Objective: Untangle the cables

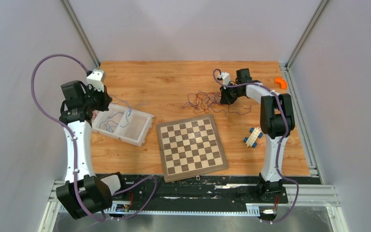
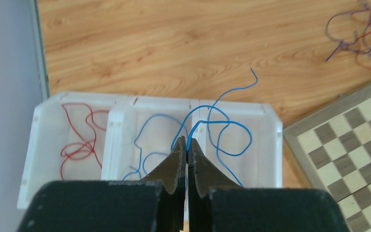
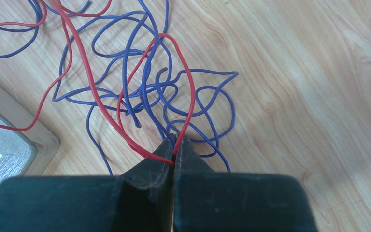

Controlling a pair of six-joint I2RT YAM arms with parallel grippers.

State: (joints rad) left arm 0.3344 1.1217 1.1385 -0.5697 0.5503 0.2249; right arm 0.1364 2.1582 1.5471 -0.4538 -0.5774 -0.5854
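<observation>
A tangle of thin red and dark purple cables (image 1: 204, 101) lies on the table behind the chessboard; in the right wrist view it fills the upper left (image 3: 140, 92). My right gripper (image 1: 224, 96) (image 3: 177, 142) is shut on a red cable (image 3: 189, 96) at the tangle's right edge. My left gripper (image 1: 101, 104) (image 2: 187, 145) is shut on a light blue cable (image 2: 222, 124) above a white tray (image 2: 276, 145). The blue cable loops over the tray's middle and right compartments. A red cable (image 2: 79, 140) lies in the tray's left compartment.
The chessboard (image 1: 192, 146) lies at the table's front centre. A white and blue toy block (image 1: 253, 137) lies right of it, under the right arm. An orange object (image 1: 281, 82) lies at the back right corner. The white tray (image 1: 143, 130) stands at the left.
</observation>
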